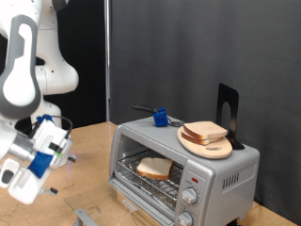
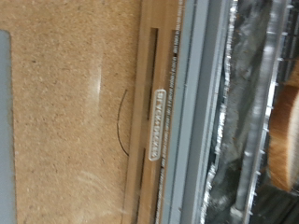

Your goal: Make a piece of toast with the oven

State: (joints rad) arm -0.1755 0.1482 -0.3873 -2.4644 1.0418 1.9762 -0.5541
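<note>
Far on the exterior view's left, the white robot arm (image 1: 23, 71), bent downward over the wooden table (image 1: 89, 146). Below it, low at that left edge, the gripper (image 1: 42, 169), white with blue parts, hanging well above the tabletop and well apart from the oven's front. Its fingers stand wide apart, with nothing between them. Further right, at mid-picture, the oven (image 1: 226, 174), a small silver-grey box standing on the table against a dark curtain (image 1: 160, 56). Inside it, on the wire rack (image 1: 141, 184), the piece of toast (image 1: 155, 169), lying flat, pale with a tan crust. The door is down. On the oven's roof towards its left, a small blue object (image 1: 161, 118) with a dark handle. Right of that, still on the roof, a round wooden plate (image 1: 221, 151) bearing two more slices of bread (image 1: 204, 131), stacked. Behind the plate, a black upright stand (image 1: 228, 105). On the oven's front panel at the right, two round knobs (image 1: 191, 196), one above the other. In the wrist view, close wooden tabletop (image 2: 65, 112), then a metal edge of the oven (image 2: 173, 112) carrying a small label, then crinkled foil and rack wires, with a brown bit of crust (image 2: 285, 131) at the frame's border.
</note>
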